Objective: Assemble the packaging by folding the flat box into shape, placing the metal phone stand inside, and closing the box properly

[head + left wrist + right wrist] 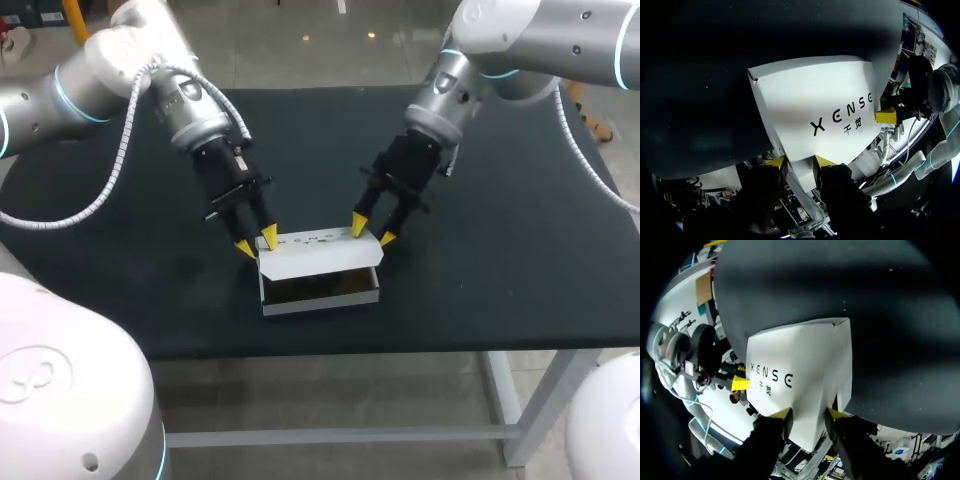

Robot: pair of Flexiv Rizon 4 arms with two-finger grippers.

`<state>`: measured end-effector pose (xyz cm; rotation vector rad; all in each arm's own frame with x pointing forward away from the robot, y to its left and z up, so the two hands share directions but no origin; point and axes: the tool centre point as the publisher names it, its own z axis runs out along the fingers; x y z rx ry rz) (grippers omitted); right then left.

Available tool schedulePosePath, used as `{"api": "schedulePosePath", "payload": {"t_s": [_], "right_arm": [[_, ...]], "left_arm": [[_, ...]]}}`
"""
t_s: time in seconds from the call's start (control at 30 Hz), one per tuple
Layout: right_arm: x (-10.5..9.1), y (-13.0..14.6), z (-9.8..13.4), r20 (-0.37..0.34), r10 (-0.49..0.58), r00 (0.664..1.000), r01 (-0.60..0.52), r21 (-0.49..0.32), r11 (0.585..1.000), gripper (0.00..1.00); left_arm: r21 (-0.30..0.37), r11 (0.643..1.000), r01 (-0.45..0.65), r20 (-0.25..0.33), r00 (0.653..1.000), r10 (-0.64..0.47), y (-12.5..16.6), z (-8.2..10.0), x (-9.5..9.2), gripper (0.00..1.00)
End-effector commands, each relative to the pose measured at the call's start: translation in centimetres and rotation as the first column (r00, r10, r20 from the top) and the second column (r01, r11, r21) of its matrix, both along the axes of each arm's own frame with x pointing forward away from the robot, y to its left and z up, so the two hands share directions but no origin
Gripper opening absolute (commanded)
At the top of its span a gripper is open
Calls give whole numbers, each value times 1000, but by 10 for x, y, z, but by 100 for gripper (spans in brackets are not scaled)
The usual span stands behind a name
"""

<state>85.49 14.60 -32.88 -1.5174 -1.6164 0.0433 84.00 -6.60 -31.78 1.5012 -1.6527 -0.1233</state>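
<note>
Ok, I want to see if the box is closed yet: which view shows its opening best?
The head view: the box shows a dark gap under its lid. Both wrist views show only its white printed panel, not the opening.

bright overhead light makes the white box glare against the dark table, crossed by broad soft shadows.

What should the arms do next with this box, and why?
Probably swing the lid down toward the front: both jaws grip its ends, and a dark gap shows between it and the front wall of the white box.
</note>
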Motion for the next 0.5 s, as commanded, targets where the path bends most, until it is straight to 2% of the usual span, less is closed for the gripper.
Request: {"api": "schedulePosePath", "payload": {"t_s": [0.03, 0.5], "right_arm": [[2, 7, 1, -11, 7, 1000, -7, 0, 1000, 46], [4, 8, 4, -26, -7, 1000, 7, -2, 1000, 46]], "left_arm": [[2, 1000, 11, -18, 1000, -11, -6, -1, 4, 36], [-7, 1000, 19, -48, 999, -19, -4, 1, 5, 36]]}}
